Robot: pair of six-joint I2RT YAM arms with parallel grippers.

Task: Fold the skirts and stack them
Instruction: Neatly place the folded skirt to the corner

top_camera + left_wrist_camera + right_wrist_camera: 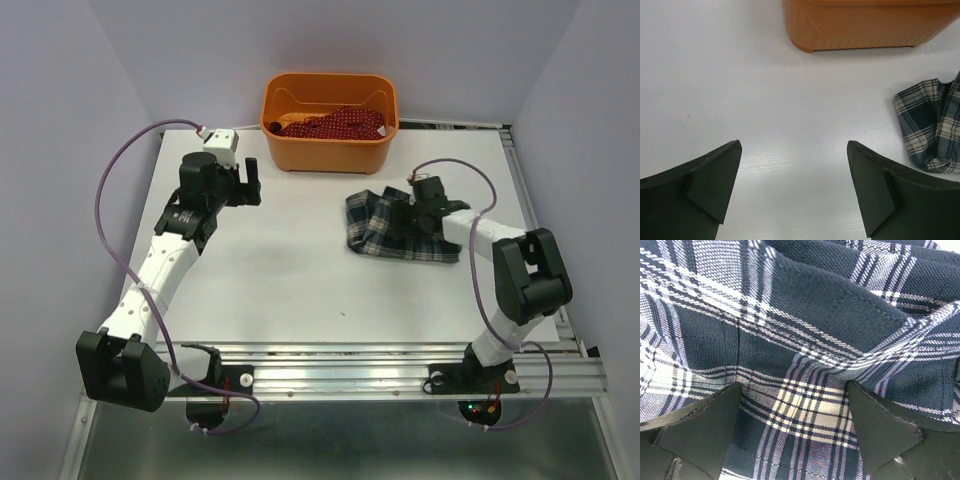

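The tartan skirt (372, 235) lies crumpled on the white table, right of centre. My right gripper (408, 213) is down on its right part. In the right wrist view the plaid cloth (805, 315) fills the frame, and the right gripper (794, 385) stands open, its jaws wide apart with a fold of cloth bulging between them. The red dotted skirt (335, 124) sits bunched inside the orange tub (325, 152). My left gripper (250, 180) hovers open over bare table left of the tub. The left wrist view shows that gripper (794, 143) empty, with the tartan skirt (930, 125) off to its right.
The orange tub (865, 25) stands at the back centre of the table (280, 270). Purple cables loop from both arms. An aluminium rail (380, 365) runs along the near edge, and lilac walls close in both sides and the back.
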